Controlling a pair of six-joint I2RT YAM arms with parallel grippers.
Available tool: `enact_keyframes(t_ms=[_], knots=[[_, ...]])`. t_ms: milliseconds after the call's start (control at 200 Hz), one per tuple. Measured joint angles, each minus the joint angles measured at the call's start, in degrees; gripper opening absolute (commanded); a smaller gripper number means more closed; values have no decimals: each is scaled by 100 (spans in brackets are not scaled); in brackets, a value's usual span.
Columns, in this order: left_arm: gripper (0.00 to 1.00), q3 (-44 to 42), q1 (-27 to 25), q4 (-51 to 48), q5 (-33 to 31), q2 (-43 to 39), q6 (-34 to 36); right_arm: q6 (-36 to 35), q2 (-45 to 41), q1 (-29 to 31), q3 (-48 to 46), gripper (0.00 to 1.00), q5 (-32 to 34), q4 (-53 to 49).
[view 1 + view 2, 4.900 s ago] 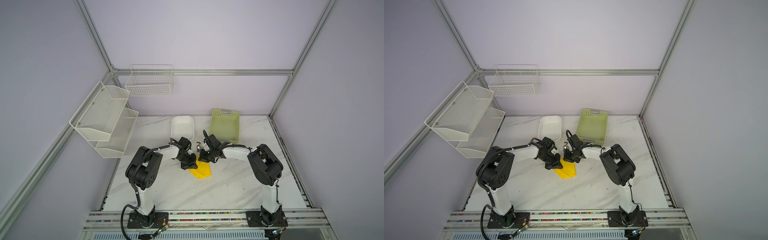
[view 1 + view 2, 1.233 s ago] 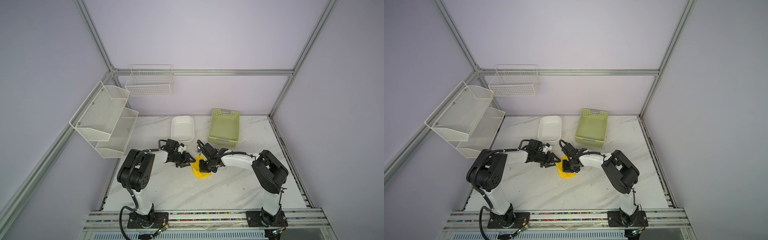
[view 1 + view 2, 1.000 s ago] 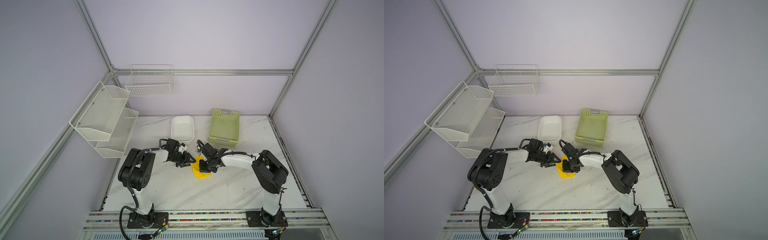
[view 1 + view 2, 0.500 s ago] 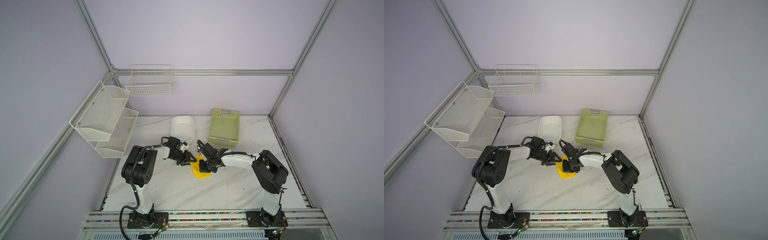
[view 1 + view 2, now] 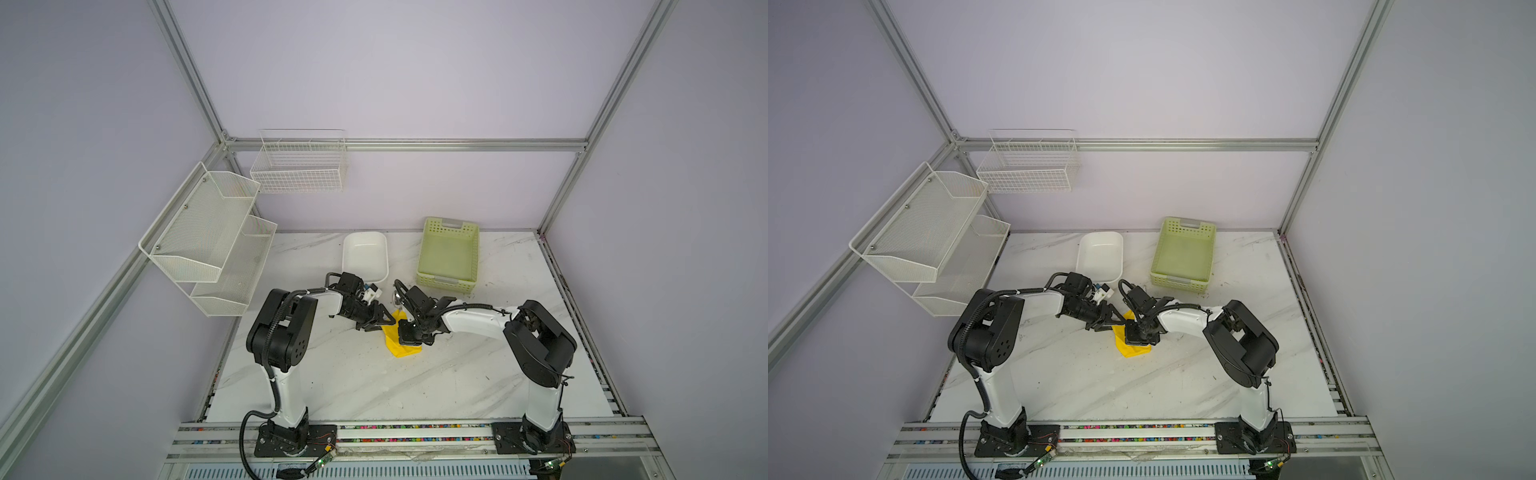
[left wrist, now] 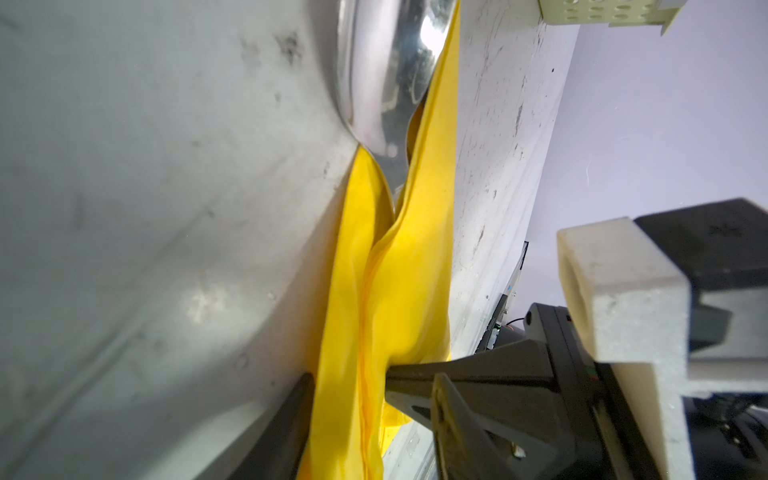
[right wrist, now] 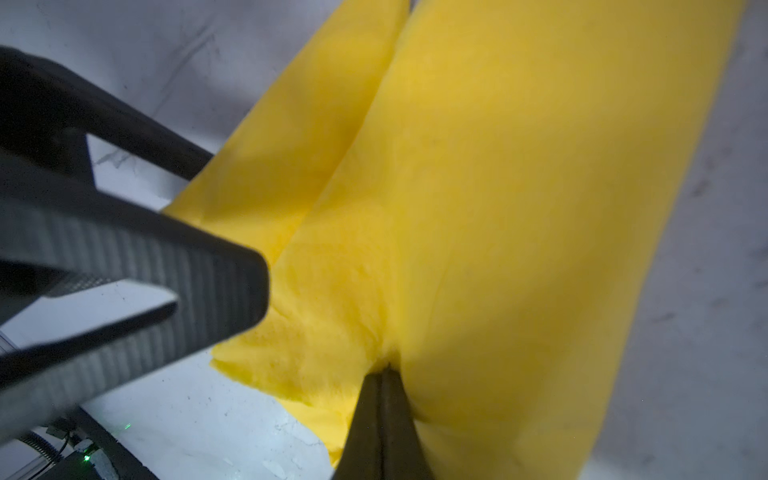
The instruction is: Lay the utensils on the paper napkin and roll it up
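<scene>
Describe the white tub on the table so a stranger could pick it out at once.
Start at the white marble tabletop and look to its far edge. Two containers stand there side by side; the glossy white rounded-rectangle plastic tub is the left one in both top views. Unlike the pale green perforated plastic basket beside it, its walls are solid.
</scene>
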Motion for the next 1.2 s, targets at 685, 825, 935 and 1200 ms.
enact_keyframes(t_ms=[685, 825, 935, 1200], knots=[[27, -365, -157, -317, -90, -837, 101, -61, 0, 0, 2, 0, 2, -2], [38, -365, -157, -348, -188, -837, 94, -63, 0, 0, 2, 0, 2, -2], [41, -365, -157, -334, -269, -839, 142, -63, 0, 0, 0, 0, 2, -2], [41, -365, -157, -17, -341, -901, 46, -66, 0, 0, 0, 0, 2, -2]])
